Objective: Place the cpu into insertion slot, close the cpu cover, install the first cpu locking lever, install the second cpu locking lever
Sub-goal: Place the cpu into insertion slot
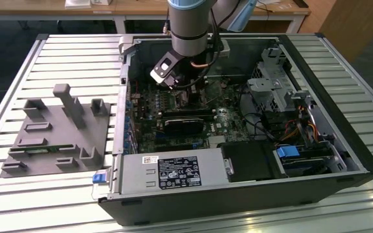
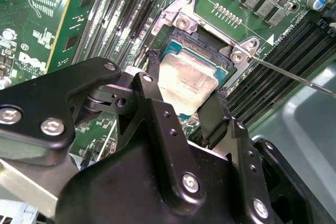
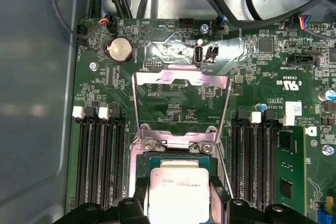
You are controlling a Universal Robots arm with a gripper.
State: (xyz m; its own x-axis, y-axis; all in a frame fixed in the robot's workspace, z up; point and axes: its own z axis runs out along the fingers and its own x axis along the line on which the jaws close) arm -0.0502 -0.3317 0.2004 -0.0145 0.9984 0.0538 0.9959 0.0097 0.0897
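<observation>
— Which step?
— Placing. My black two-finger gripper (image 2: 187, 77) clamps the flat silver-grey square cpu (image 2: 184, 86) at the black silver-rimmed insertion slot (image 2: 205, 42), upper middle of the exterior view. The silver cover frame (image 3: 181, 80) is open. Seating wants it level.

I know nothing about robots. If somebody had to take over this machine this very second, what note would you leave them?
Gripper: shut on the cpu, fingers on two opposite edges.
Cpu: at the insertion slot, in it or just above; I cannot tell whether it is fully seated.
Cpu cover: swung open, away from the slot.
A thin locking lever sticks out free, not latched.
Done: cpu brought to the slot.
Left: letting go of the cpu, closing the cover, fastening both levers.
</observation>
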